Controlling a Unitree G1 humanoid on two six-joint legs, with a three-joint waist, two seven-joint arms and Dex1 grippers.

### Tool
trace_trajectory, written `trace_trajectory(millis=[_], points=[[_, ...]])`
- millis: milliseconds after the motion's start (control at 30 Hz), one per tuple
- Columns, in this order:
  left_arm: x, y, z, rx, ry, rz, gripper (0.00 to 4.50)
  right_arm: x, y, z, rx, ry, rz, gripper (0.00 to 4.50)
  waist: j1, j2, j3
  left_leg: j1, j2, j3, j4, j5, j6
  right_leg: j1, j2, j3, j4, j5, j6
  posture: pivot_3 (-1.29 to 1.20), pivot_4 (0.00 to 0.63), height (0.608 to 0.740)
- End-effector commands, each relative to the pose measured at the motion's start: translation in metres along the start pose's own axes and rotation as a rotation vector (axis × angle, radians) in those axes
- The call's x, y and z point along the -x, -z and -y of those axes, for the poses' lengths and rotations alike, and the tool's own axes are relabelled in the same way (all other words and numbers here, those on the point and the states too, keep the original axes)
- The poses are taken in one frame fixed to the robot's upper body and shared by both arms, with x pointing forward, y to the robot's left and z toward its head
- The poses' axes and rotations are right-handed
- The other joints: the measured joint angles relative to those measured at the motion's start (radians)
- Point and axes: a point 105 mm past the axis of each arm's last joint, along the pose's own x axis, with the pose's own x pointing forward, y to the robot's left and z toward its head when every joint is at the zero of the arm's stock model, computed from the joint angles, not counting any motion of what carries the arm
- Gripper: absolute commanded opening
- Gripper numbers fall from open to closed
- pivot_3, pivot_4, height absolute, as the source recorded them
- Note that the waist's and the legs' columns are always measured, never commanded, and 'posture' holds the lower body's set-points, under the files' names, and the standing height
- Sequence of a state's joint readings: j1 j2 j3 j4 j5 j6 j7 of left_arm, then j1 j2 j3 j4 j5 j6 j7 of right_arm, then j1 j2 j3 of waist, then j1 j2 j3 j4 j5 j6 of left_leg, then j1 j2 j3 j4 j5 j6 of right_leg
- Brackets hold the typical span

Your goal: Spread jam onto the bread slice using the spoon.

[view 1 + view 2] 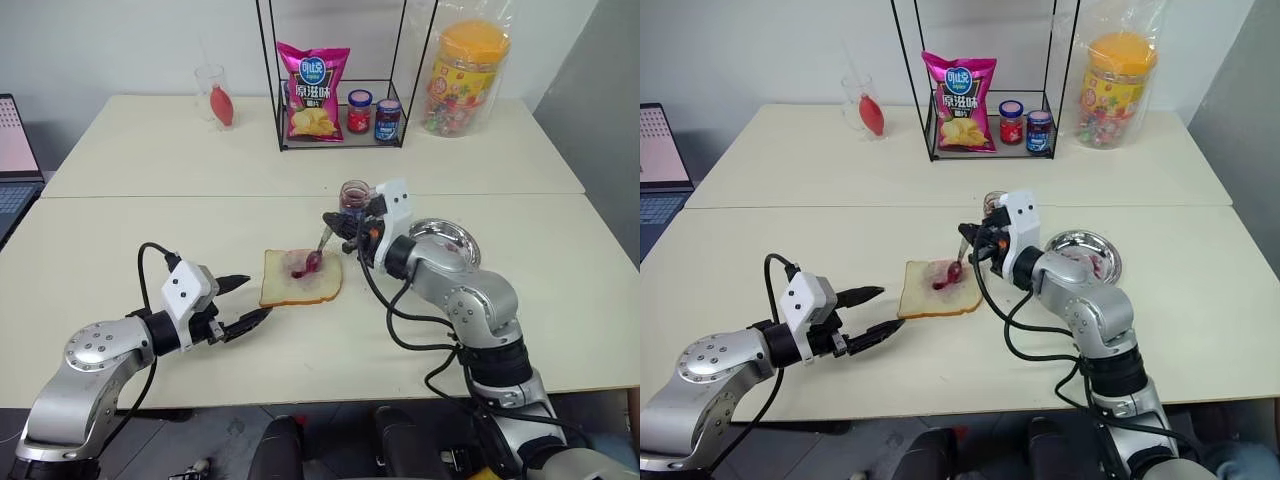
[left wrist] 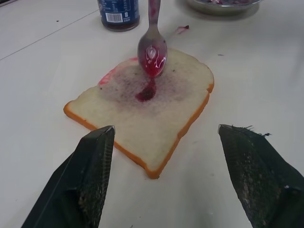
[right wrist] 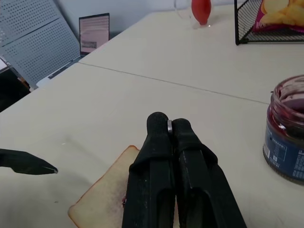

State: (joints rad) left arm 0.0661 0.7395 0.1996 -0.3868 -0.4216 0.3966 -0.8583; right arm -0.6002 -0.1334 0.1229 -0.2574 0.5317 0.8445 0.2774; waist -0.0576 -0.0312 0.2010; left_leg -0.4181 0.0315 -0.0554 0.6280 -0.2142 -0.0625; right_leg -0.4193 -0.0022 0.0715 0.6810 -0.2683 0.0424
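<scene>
Spanning two pale tables | seam between | laptop perhaps leftward

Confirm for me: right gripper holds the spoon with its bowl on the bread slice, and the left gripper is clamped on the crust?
Not quite. The left gripper is open, short of the bread slice, as the left wrist view shows. The right gripper does hold the spoon there.

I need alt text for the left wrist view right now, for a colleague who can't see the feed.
A jam-stained spoon touches its bowl tip to the purple-red smear at the centre of a bread slice lying flat on the pale table. The left gripper frames the near crust with open fingers, clear of the bread. The jam jar stands behind.
</scene>
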Motion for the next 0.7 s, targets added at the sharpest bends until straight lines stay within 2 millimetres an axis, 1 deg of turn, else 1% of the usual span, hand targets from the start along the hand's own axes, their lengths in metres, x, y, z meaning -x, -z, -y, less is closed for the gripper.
trace_trajectory(millis=[33, 67, 133, 167, 233, 300, 367, 533, 600, 700], points=[[0.004, -0.006, -0.012, -0.025, -0.067, 0.038, 3.63, 0.008, -0.029, -0.012, -0.011, -0.052, 0.090, 0.07, 0.000, 0.000, 0.000, 0.000, 0.000, 0.000, 0.000, 0.000, 0.000, 0.000, 0.000, 0.000, 0.000, 0.000, 0.000, 0.00, 0.150, 0.740], [0.006, -0.004, -0.015, -0.031, -0.083, 0.033, 3.63, 0.008, -0.032, -0.012, -0.066, -0.063, 0.101, 0.07, 0.000, 0.000, 0.000, 0.000, 0.000, 0.000, 0.000, 0.000, 0.000, 0.000, 0.000, 0.000, 0.000, 0.000, 0.000, 0.00, 0.150, 0.740], [0.009, 0.000, -0.015, -0.046, -0.081, 0.021, 3.63, 0.006, -0.034, -0.011, -0.267, -0.075, 0.117, 0.07, 0.000, 0.000, 0.000, 0.000, 0.000, 0.000, 0.000, 0.000, 0.000, 0.000, 0.000, 0.000, 0.000, 0.001, -0.001, 0.00, 0.150, 0.740], [0.009, 0.001, -0.015, -0.050, -0.077, 0.018, 3.63, 0.006, -0.034, -0.011, -0.319, -0.079, 0.117, 0.07, 0.000, 0.000, 0.000, 0.000, 0.000, 0.000, 0.000, 0.000, 0.000, 0.000, 0.000, 0.000, 0.001, 0.001, -0.001, 0.00, 0.150, 0.740], [0.010, 0.002, -0.015, -0.053, -0.080, 0.020, 3.63, 0.006, -0.030, -0.011, -0.320, -0.076, 0.091, 0.07, 0.000, 0.000, 0.000, 0.000, 0.001, 0.000, 0.000, 0.000, 0.000, 0.000, 0.000, 0.000, 0.001, 0.001, -0.001, 0.00, 0.150, 0.740], [0.010, 0.002, -0.016, -0.052, -0.082, 0.022, 3.63, 0.004, -0.025, -0.012, -0.382, -0.078, 0.074, 0.07, -0.001, 0.000, 0.000, 0.000, 0.000, 0.000, 0.000, 0.000, 0.000, 0.000, 0.000, 0.000, 0.000, 0.001, -0.001, 0.00, 0.150, 0.740], [0.011, 0.004, -0.016, -0.052, -0.083, 0.019, 3.63, -0.003, -0.013, -0.007, -0.465, -0.057, 0.053, 0.07, 0.000, 0.000, 0.000, 0.000, 0.000, 0.000, 0.000, 0.000, 0.000, 0.000, 0.000, 0.000, 0.000, 0.001, -0.001, 0.00, 0.150, 0.740], [0.013, 0.006, -0.017, -0.057, -0.084, 0.017, 3.63, -0.018, 0.010, -0.001, -0.563, -0.012, 0.010, 0.07, -0.001, 0.000, 0.000, 0.000, 0.000, 0.000, 0.000, 0.000, 0.000, 0.000, 0.000, 0.000, 0.000, 0.001, -0.001, 0.00, 0.150, 0.740], [0.012, 0.005, -0.017, -0.062, -0.086, 0.019, 3.63, -0.023, 0.021, 0.002, -0.572, 0.010, -0.012, 0.07, -0.002, 0.000, 0.000, 0.000, 0.000, 0.000, 0.000, 0.000, 0.000, 0.000, 0.000, 0.000, 0.000, 0.001, -0.001, 0.00, 0.150, 0.740], [0.011, 0.006, -0.017, -0.069, -0.079, 0.018, 3.63, -0.025, 0.029, 0.008, -0.583, 0.037, -0.028, 0.07, -0.002, 0.000, 0.000, 0.000, 0.000, 0.000, 0.000, 0.000, 0.000, 0.000, 0.000, 0.000, 0.000, 0.001, -0.001, 0.00, 0.150, 0.740]])
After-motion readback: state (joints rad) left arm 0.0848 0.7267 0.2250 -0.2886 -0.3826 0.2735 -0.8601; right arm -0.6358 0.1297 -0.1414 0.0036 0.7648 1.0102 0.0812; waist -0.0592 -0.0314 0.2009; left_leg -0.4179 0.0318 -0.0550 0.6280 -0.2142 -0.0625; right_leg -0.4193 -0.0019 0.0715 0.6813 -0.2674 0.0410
